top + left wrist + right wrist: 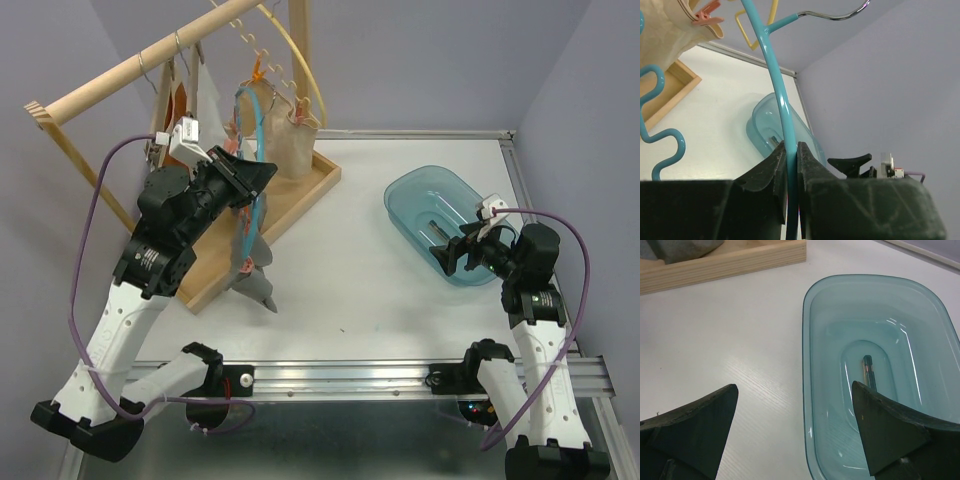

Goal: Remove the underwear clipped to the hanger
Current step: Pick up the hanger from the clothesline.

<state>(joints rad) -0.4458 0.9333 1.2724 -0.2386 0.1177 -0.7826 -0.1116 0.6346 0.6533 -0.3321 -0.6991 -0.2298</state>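
Wooden rack (pixel 130 67), one, behind the left jaws. Blue plastic tub (pixel 408 192), one, beneath the right gripper (pixel 794 389), jaws spread wide. Teal hanger (pixel 774 75), one, pinched between the left gripper (pixel 791 150) jaws. Underwear: grey pair (pixel 258 280) clipped below the left jaws, beige cloth (pixel 290 148) beyond them; the rest is partly hidden, count unclear. Small dark item (pixel 868 371) in the tub, clearest in the right wrist view, unidentifiable.
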